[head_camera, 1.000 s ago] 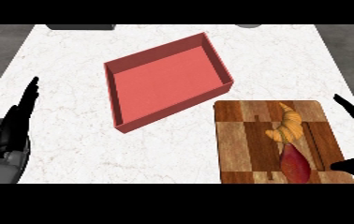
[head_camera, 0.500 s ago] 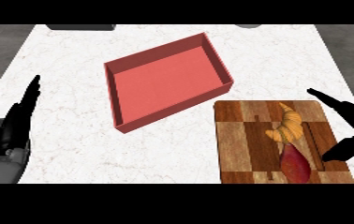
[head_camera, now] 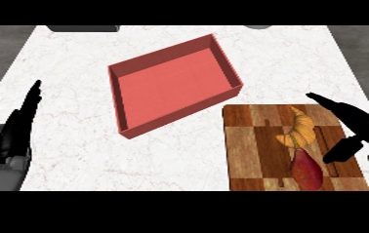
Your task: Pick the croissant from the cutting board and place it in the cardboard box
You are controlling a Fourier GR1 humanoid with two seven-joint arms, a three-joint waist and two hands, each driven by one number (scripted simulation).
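Observation:
A golden croissant lies on the wooden cutting board at the lower right. Just below it on the board rests a reddish sweet potato. The red open box sits tilted in the middle of the counter and holds nothing. My right hand is open at the right edge, over the board's right side, its fingers spread just right of the croissant without touching it. My left hand rests open at the far left edge, fingers up.
The white marble counter spreads around the box. Dark objects sit at the counter's far edge, top left and top right. The counter ends at its left and right sides against a grey floor.
My right hand has come in from the right edge, moving left over the cutting board toward the croissant. The left hand, box and croissant have stayed put.

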